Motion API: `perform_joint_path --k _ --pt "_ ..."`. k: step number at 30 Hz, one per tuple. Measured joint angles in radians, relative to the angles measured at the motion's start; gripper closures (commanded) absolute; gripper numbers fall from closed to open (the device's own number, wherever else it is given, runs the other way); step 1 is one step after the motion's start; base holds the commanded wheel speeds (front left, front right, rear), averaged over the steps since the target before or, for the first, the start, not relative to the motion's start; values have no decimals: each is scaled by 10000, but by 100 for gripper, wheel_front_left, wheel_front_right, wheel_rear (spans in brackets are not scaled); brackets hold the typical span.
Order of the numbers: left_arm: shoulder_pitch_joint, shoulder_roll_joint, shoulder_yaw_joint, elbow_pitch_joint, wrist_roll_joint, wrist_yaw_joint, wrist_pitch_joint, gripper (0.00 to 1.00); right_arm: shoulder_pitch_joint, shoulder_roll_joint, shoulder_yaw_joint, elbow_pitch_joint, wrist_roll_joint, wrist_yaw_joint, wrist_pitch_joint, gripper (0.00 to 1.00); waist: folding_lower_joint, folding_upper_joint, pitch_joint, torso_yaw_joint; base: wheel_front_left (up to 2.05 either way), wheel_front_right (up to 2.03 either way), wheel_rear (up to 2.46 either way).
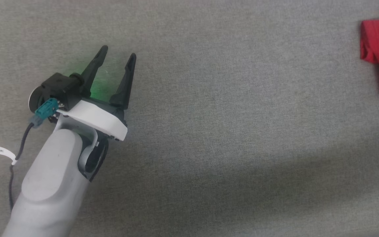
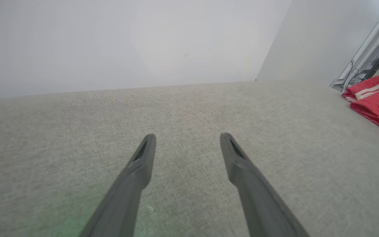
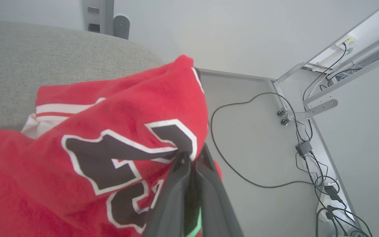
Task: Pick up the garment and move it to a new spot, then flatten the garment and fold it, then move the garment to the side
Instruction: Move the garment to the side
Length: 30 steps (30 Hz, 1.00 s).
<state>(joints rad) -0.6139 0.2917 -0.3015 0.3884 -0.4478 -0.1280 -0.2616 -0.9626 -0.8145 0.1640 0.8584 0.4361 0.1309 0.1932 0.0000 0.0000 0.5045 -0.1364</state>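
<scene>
the right gripper (image 3: 192,158) has its fingers pinched narrow on the garment (image 3: 110,108), biting a fold beside the black, white-edged number. the red cloth sits bunched at the far right edge of the grey counter (image 1: 225,115), close to the drop to the floor (image 3: 258,138). the left gripper (image 1: 118,52) hovers over bare counter, fingers wide, holding nothing. this looks like the last step, moving the garment to the side: draw it a little further right, then let go of it there

Lab-like room: bare walls (image 3: 242,33), loose cables (image 3: 262,187)
</scene>
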Motion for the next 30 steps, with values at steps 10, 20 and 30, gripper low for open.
perform_joint_path --k 10,20,30 --pt "-657 174 -414 12 -44 -2 -10 0 -697 765 -328 1459 -848 -2 -663 100 0 0 621 -118 0 0 0" --pt "-827 190 -552 -96 -366 -13 -12 0 -1266 1179 -491 2566 -1331 -2 -1051 0 -1 0 689 73 0 0 0" --pt "-104 326 92 -345 -667 -12 -8 0 -1479 1664 -222 2527 -1181 -2 -1469 0 0 0 -128 90 0 0 0"
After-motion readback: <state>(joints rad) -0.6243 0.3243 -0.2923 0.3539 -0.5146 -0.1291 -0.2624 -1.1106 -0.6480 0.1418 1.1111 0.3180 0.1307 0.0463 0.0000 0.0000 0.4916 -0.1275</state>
